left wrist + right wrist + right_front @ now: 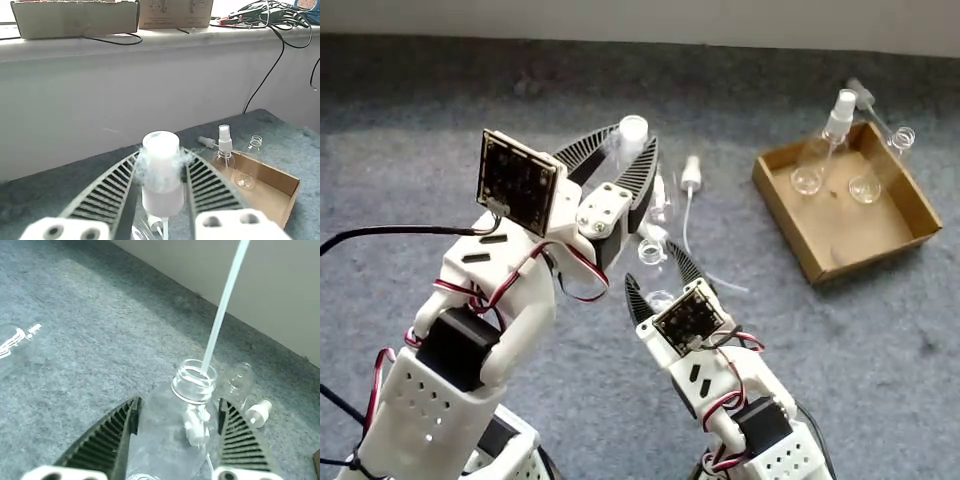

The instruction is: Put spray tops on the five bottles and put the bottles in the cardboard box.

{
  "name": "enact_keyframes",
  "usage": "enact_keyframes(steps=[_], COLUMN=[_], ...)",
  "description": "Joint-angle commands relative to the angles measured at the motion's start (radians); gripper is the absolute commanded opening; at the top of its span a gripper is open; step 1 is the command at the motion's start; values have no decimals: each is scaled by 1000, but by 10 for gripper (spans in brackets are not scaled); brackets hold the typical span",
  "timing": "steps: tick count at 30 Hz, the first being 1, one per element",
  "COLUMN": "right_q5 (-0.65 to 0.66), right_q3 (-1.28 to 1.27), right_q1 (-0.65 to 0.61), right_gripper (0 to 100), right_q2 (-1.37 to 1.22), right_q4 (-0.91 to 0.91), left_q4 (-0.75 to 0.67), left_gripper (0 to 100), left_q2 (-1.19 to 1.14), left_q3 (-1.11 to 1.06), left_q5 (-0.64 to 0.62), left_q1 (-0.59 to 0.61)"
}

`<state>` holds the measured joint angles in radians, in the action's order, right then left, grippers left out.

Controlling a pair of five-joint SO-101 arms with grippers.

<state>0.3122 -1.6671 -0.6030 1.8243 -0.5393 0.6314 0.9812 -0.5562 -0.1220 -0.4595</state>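
Note:
My left gripper point(632, 142) point(161, 161) is shut on a white spray top point(633, 128) point(160, 172), held upright above the table. Its thin tube point(222, 305) runs down into the open mouth of a clear bottle point(653, 252) point(194, 381). That bottle stands upright, and my right gripper point(654, 268) point(178, 406) is shut on it. The cardboard box point(790, 215) point(280, 182) sits to the right. In it are a bottle with a spray top point(835, 120) point(224, 145) and an open bottle point(865, 187).
A loose spray top point(691, 172) point(258, 412) with its tube lies on the grey carpet between the arms and the box. An empty bottle point(663, 205) point(235, 380) lies near it. Another clear bottle point(15, 345) lies farther off. A wall borders the far side.

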Motion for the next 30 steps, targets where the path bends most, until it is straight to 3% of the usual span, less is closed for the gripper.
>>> enact_keyframes(steps=[1,14,20,30], right_q5=[12,5,-107,-115], right_q3=[-114,-114,-110,-79], right_q1=[-4,-4,-4,-7], right_gripper=[163,163,163,163], right_q2=[13,13,13,13], right_q4=[22,21,21,-44], left_q4=[-3,-6,-18,-316], left_gripper=[4,4,4,4], left_q2=[18,19,101,325], left_q3=[-15,-265,-375,-677], left_q5=[5,5,2,2], left_q1=[-15,-68,-70,-105])
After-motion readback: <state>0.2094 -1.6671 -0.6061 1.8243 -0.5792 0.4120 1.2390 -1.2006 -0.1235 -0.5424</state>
